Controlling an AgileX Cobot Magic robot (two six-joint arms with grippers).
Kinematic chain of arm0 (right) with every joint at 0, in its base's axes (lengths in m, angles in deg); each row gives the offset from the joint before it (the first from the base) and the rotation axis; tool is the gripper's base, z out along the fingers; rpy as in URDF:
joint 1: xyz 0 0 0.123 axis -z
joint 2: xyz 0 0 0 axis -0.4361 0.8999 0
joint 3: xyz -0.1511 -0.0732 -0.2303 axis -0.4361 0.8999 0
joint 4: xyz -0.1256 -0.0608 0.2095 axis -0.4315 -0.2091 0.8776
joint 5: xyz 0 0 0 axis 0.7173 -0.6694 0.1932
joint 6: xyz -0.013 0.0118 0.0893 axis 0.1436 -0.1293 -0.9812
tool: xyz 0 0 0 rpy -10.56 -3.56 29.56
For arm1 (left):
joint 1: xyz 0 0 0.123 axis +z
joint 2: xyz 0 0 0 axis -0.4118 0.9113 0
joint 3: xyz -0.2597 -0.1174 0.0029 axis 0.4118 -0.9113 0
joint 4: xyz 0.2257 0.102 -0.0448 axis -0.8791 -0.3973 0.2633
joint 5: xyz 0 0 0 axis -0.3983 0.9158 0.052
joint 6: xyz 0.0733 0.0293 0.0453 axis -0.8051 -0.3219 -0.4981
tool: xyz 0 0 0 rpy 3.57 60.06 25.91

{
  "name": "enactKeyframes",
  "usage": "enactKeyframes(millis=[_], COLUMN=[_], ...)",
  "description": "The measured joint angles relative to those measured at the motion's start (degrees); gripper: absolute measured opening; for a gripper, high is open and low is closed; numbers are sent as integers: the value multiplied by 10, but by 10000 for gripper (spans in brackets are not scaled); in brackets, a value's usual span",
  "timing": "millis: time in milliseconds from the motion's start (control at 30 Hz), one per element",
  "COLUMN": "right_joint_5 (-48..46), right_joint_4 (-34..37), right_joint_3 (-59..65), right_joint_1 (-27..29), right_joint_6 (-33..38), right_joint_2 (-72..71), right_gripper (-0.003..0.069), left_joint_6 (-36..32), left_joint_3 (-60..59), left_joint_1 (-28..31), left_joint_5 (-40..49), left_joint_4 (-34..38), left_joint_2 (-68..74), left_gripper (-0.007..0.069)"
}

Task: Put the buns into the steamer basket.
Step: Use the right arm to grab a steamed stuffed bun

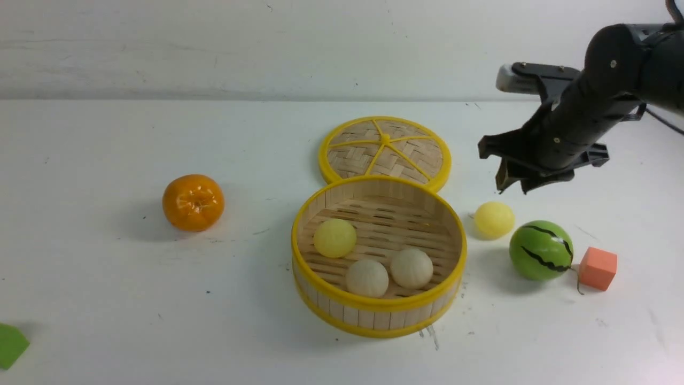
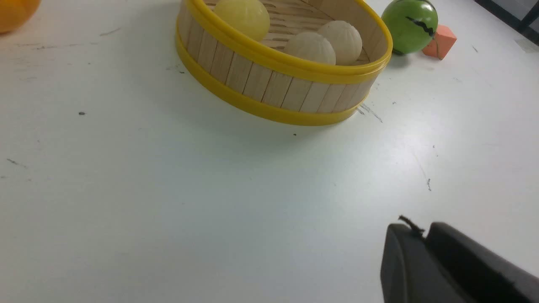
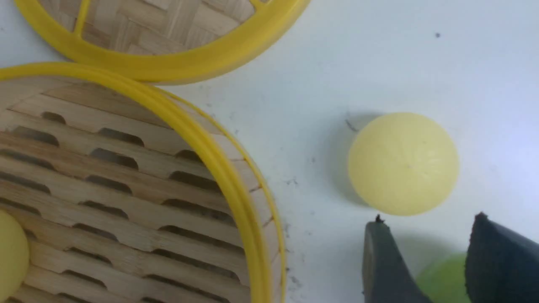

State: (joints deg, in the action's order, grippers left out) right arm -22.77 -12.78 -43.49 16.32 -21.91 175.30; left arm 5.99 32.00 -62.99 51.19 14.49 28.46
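Observation:
The steamer basket (image 1: 377,313) stands mid-table and holds a pale yellow bun (image 1: 334,238) and two beige-white buns (image 1: 367,278) (image 1: 411,268). A second pale yellow bun (image 1: 494,219) lies on the table just right of the basket. My right gripper (image 1: 512,187) hangs open and empty in the air above that bun; in the right wrist view the bun (image 3: 403,163) sits just ahead of the gripper (image 3: 428,219). My left gripper (image 2: 414,229) is shut and empty, low over the table in front of the basket (image 2: 269,86); it is outside the front view.
The flat woven lid (image 1: 385,151) lies behind the basket. The orange tangerine (image 1: 193,202) sits at the left. The green watermelon ball (image 1: 541,249) and an orange cube (image 1: 597,268) are right of the loose bun. A green piece (image 1: 10,345) lies at the front left edge.

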Motion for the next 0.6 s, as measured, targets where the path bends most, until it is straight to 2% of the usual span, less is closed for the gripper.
enactKeyframes(millis=[233, 600], right_joint_5=[-2, -3], right_joint_4=[19, -25], right_joint_3=[-38, -40], right_joint_1=[4, 4], right_joint_6=[21, 3], right_joint_2=[61, 72], right_gripper=[276, 276], left_joint_6=[0, 0], left_joint_3=[0, 0], left_joint_1=[0, 0], left_joint_5=[0, 0], left_joint_4=[0, 0], left_joint_2=[0, 0], left_gripper=[71, 74])
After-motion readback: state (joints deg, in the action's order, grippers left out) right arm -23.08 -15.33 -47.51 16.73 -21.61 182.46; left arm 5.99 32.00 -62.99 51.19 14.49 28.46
